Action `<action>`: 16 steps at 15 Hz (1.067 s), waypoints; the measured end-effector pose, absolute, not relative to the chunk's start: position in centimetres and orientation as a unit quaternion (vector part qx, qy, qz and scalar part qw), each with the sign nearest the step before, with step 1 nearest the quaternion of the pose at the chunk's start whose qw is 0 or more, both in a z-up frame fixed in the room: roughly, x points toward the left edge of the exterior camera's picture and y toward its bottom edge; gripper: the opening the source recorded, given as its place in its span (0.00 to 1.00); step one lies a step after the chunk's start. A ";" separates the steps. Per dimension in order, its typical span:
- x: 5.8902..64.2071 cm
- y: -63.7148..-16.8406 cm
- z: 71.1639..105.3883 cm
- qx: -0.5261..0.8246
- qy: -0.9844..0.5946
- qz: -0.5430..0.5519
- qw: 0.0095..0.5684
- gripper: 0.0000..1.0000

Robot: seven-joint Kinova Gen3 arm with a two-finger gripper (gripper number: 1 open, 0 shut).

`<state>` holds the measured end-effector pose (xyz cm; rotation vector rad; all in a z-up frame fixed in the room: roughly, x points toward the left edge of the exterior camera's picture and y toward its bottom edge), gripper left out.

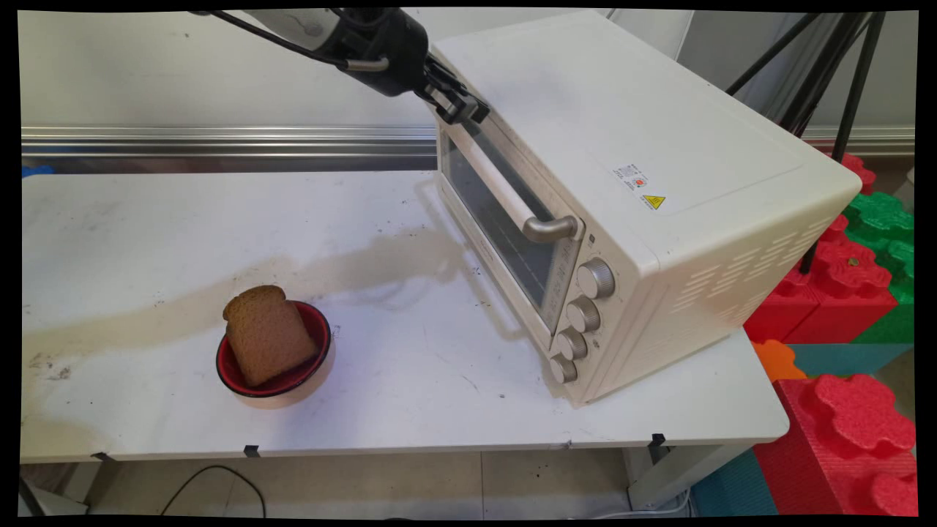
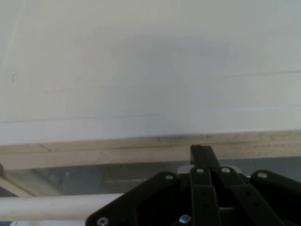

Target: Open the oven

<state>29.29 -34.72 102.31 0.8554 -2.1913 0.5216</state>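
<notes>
While your black two-finger gripper point(image 1: 468, 110) presses its fingers together at the top of the cream metal toaster oven's door point(image 1: 505, 212), the brown bread slice point(image 1: 267, 333) sits far below in a red bowl point(image 1: 318, 329).

We see bright, even light; a soft shadow crosses the white tabletop point(image 1: 146, 241). The hand view looks hazy, the cream metal toaster oven point(image 1: 622, 146) a pale blur.
</notes>
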 end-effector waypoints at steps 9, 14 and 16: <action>28.9 -35.4 100.1 0.349 -0.849 0.193 0.346 0.00; 29.8 -34.7 99.6 0.357 -0.853 0.188 0.331 0.00; 30.2 -34.4 99.3 0.359 -0.855 0.185 0.325 0.00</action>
